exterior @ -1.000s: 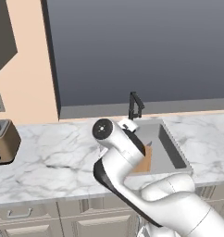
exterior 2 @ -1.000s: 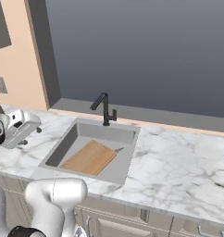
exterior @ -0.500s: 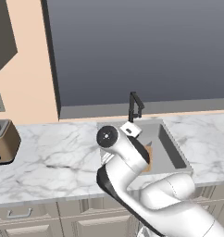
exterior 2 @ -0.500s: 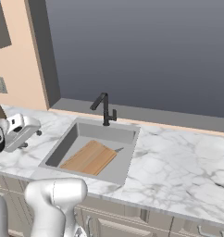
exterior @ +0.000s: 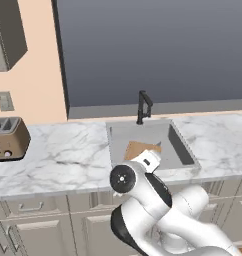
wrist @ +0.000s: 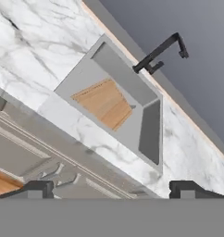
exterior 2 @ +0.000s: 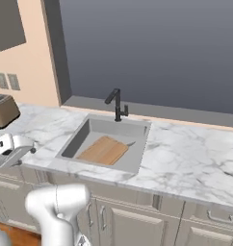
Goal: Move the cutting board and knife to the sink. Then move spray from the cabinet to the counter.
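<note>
Item: cutting board (exterior 2: 103,150), light-brown wood, rectangular with rounded corners; lies flat on the floor of the sink (exterior 2: 80,139), which is set in the white marble counter (exterior 2: 186,158) under a black faucet (exterior 2: 116,103). A thin grey sliver at the board's far corner may be the knife (exterior 2: 130,143); too small to confirm. Handling, by judgement: stiff, moderately light, smooth faces, not fragile; lying flat it offers only its thin edges, so a pinch across a short edge or a raised corner would hold best. Hand (wrist: 111,189): fingertips set wide apart, holding nothing, drawn back over the counter's front edge and looking at the sink. Spray and cabinet: location cannot be told.
</note>
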